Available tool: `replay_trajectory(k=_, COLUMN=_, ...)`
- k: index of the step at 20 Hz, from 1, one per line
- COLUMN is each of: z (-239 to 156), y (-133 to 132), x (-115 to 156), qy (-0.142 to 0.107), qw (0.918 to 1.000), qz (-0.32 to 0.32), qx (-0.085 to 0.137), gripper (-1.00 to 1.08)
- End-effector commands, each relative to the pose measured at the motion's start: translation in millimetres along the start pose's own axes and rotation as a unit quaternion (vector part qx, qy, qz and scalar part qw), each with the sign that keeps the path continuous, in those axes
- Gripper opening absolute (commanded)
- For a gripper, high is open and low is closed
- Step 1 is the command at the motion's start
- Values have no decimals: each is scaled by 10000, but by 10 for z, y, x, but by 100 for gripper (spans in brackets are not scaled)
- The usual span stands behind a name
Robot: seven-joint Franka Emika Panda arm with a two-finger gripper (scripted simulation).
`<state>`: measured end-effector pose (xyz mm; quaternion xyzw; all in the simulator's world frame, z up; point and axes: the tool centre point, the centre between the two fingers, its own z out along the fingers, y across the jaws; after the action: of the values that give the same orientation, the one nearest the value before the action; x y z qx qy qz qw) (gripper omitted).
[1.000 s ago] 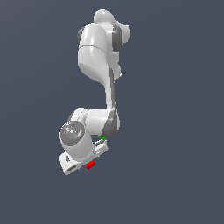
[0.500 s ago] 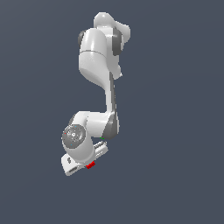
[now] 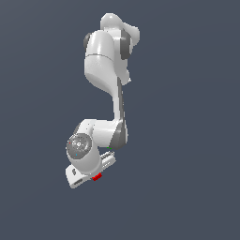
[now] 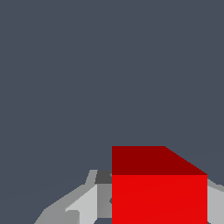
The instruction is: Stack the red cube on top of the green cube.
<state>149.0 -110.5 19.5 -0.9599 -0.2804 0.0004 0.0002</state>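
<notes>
Arm folded low over the plain grey surface (image 3: 187, 140). Red cube (image 4: 159, 192) sits between the fingers (image 4: 87, 205) of the gripper (image 3: 96, 174), clamped around it (only a red sliver shows in the exterior view). Green cube (image 3: 110, 148) barely visible behind the wrist, near the red one.

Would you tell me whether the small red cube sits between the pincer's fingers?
Yes: the small red cube sits between the pincer's grey fingers in the wrist view; actual contact cannot be told.

Flat, even light all round, no cast shadows or glare; the red cube (image 4: 159, 192) shows a darker upper face. Sharp renders, slightly blocky edges.
</notes>
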Motion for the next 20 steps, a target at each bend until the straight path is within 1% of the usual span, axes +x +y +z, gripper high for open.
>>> replay_trajectory(k=1, z=-10, y=0, x=-1, qy=1, qw=10000, qz=0, qx=-1, gripper=-100)
replay_trajectory(k=7, z=-174, y=-4, x=-6, qy=1, qw=10000, qz=0, qx=-1, gripper=-100)
replay_trajectory(k=15, z=-711, y=-8, x=-12, qy=1, qw=10000, qz=0, qx=-1, gripper=-100)
replay_trajectory(k=20, z=-939, y=-10, x=-10, qy=3, qw=10000, qz=-1, qx=-4, gripper=-100)
